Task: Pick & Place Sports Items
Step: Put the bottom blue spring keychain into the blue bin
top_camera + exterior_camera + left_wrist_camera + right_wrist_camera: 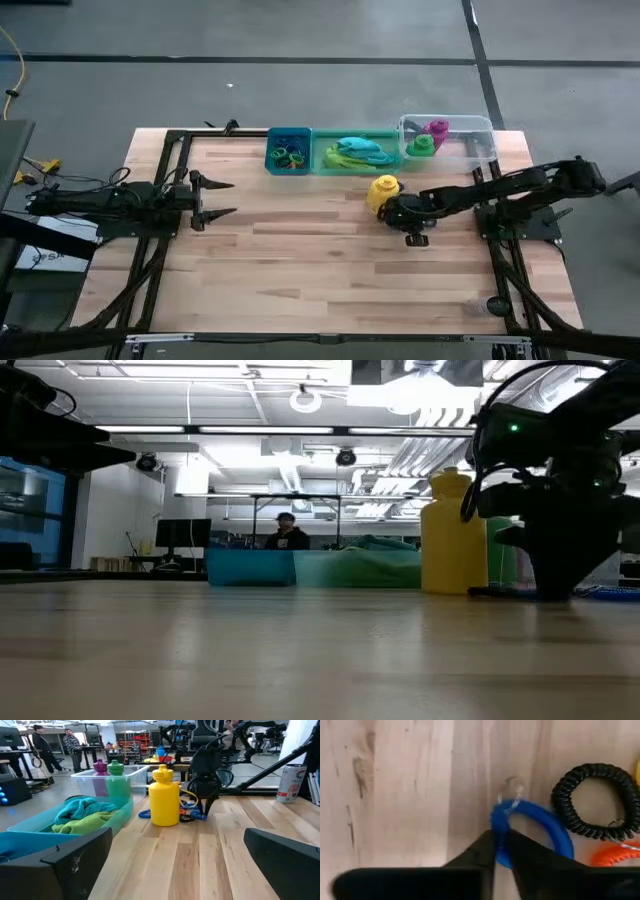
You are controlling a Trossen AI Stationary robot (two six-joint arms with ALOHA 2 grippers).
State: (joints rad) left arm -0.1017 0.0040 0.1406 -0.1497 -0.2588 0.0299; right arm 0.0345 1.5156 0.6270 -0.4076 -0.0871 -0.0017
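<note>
A blue rubbery ring (540, 817) lies on the wood table beside a black coiled ring (597, 800) and an orange ring (615, 856). My right gripper (502, 845) points down over them, shut on the blue ring, just near of the upright yellow bottle (383, 188). The purple bottle (438, 129) and green bottle (420, 146) stand in the clear bin (480, 140). The teal cloth (82, 809) and lime-green cloth (80, 826) lie in the green bin (330, 165). At the table's left, my left gripper (222, 197) is held level and open, touching nothing. My right gripper pinches the blue ring's band (500, 827) between its two fingertips, on one side of the loop. One finger sits outside the loop and the other over its inside. The fingers come from above, pointing steeply down. The ring rests on the table.
The blue bin (289, 150) with several small rings stands at the far edge, left of the green bin. The yellow bottle (165, 797) stands close against my right gripper (207, 802). Bare wood stretches across the table's middle and near side. People stand in the room beyond.
</note>
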